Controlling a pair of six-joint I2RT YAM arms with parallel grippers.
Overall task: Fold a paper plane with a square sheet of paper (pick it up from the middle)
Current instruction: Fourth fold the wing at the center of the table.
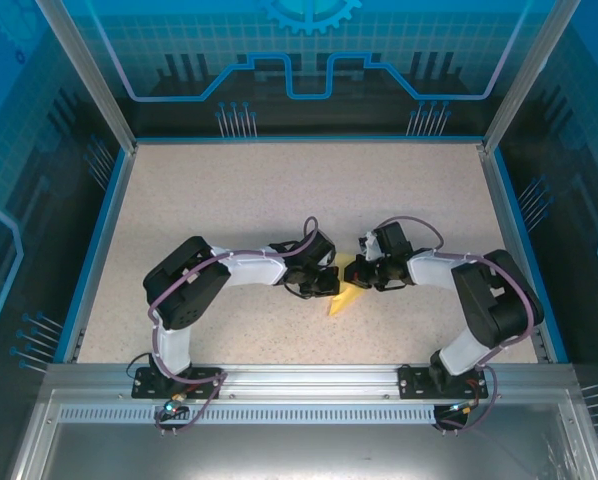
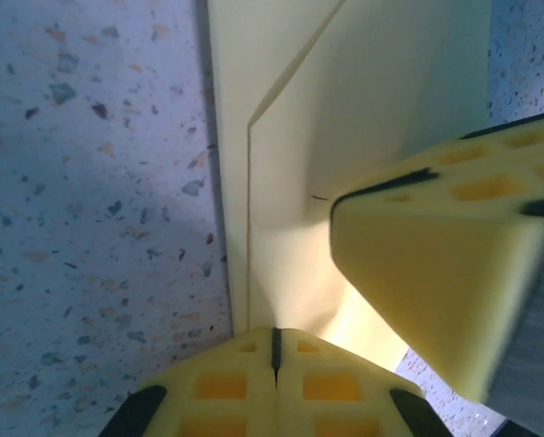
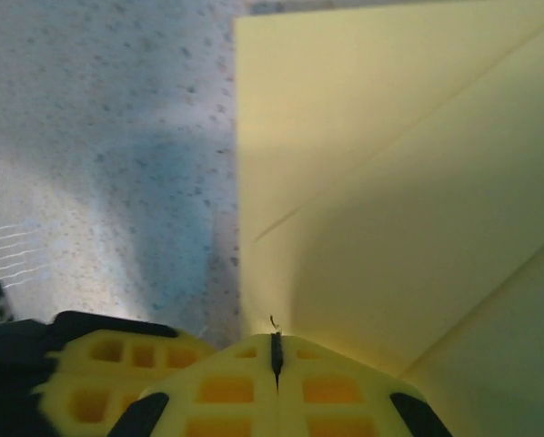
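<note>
The yellow sheet of paper (image 1: pixel 341 299) lies partly folded on the table's middle, with diagonal creases and a pointed end toward the near left. In the left wrist view the paper (image 2: pixel 345 118) shows layered flaps, and the right wrist view shows the paper (image 3: pixel 390 182) with slanted fold lines. My left gripper (image 1: pixel 331 283) (image 2: pixel 274 333) is shut, tips down on the paper's left edge; nothing shows in the slit between its jaws. From the other side my right gripper (image 1: pixel 365 272) (image 3: pixel 275 339) is shut with its tips against the paper. Its fingers (image 2: pixel 436 273) loom close in the left wrist view.
The speckled beige table (image 1: pixel 279 200) stretches far back and to both sides, bounded by a blue rim and transparent walls. A metal rail (image 1: pixel 299 380) with the arm bases runs along the near edge. The left gripper's fingers (image 3: pixel 99 373) sit beside the right jaws.
</note>
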